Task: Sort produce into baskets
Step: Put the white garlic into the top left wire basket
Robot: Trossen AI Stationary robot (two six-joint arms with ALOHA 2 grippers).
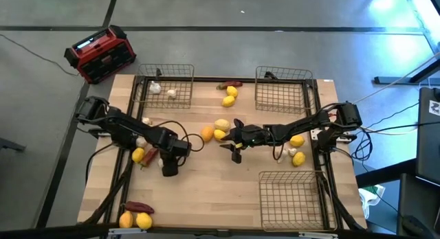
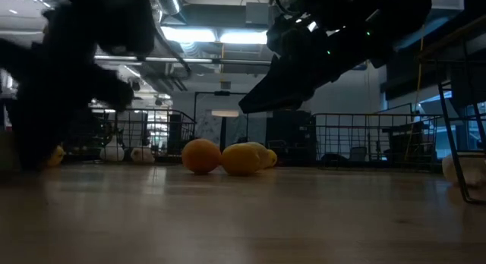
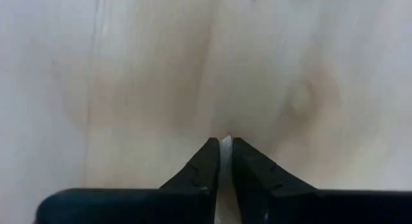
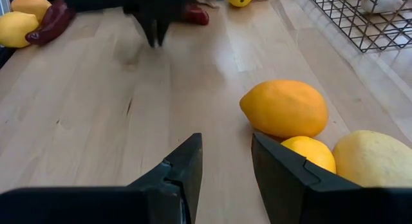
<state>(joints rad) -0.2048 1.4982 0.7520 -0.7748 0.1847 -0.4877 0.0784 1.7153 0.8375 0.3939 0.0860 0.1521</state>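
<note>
My left gripper (image 1: 168, 172) (image 3: 225, 150) points down over bare wood at the table's left middle, its fingers shut with a thin whitish thing between them. My right gripper (image 1: 225, 144) (image 4: 226, 153) hangs open above the table's middle, clear of the wood, just near of an orange fruit (image 1: 207, 134) (image 4: 283, 108) and two yellow fruits (image 1: 221, 129) (image 4: 310, 153) resting on the table. Beside the left arm lie a yellow fruit (image 1: 138, 154) and a dark red pepper (image 1: 150, 156). Wire baskets stand far left (image 1: 180, 74), far right (image 1: 282, 95) and near right (image 1: 289, 198). Two whitish bulbs (image 1: 163, 91) lie in the far left basket.
More produce lies scattered: yellow fruits and a pepper at the far middle (image 1: 230, 95), fruits and a pepper at the near left corner (image 1: 135, 217), fruits and bulbs under the right arm (image 1: 294, 151). A red and black box (image 1: 100, 53) sits on the floor beyond the far left corner.
</note>
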